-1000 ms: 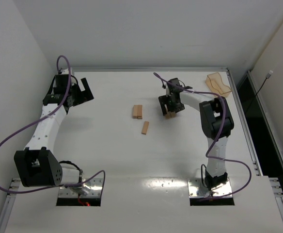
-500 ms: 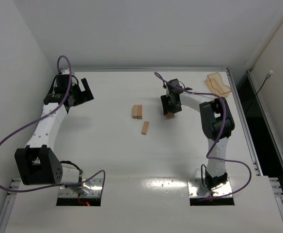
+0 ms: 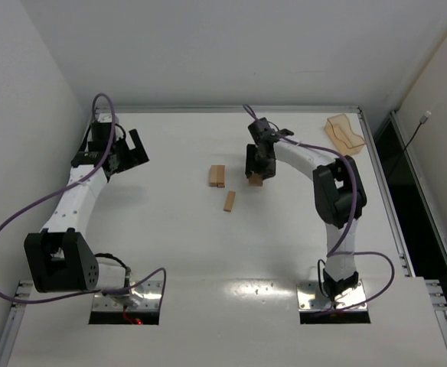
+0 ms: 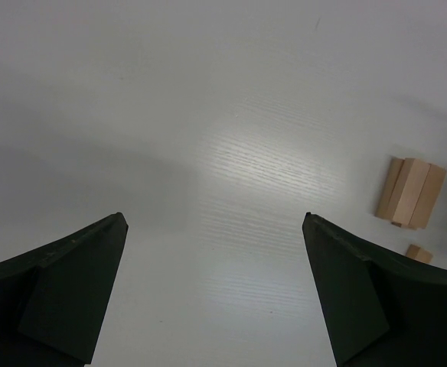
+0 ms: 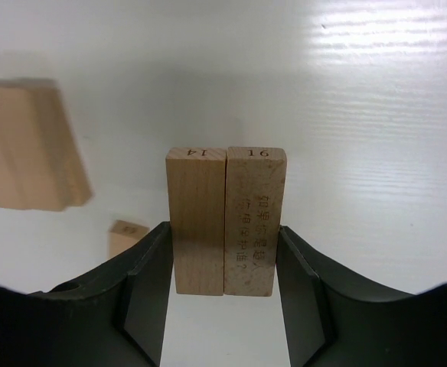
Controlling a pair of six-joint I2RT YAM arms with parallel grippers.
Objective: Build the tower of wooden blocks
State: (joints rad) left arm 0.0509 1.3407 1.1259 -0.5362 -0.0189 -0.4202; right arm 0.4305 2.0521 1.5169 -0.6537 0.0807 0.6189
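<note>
Your right gripper [image 5: 223,258] pinches two wood blocks [image 5: 225,200] side by side, their ends poking out ahead of its fingers. The tower [image 3: 217,176] sits just to its left, with a loose block [image 3: 229,201] nearby. Over the last second the claw narrowed onto the pair and moved left. Your left gripper [image 4: 214,229] is spread wide, well apart at the far left.

Plain white table [image 3: 170,245]. Near the middle there's a small stack of wood blocks [image 3: 217,176] with one loose block [image 3: 229,201] lying just in front of it, and a see-through orange tray [image 3: 344,131] off in the back right corner.
</note>
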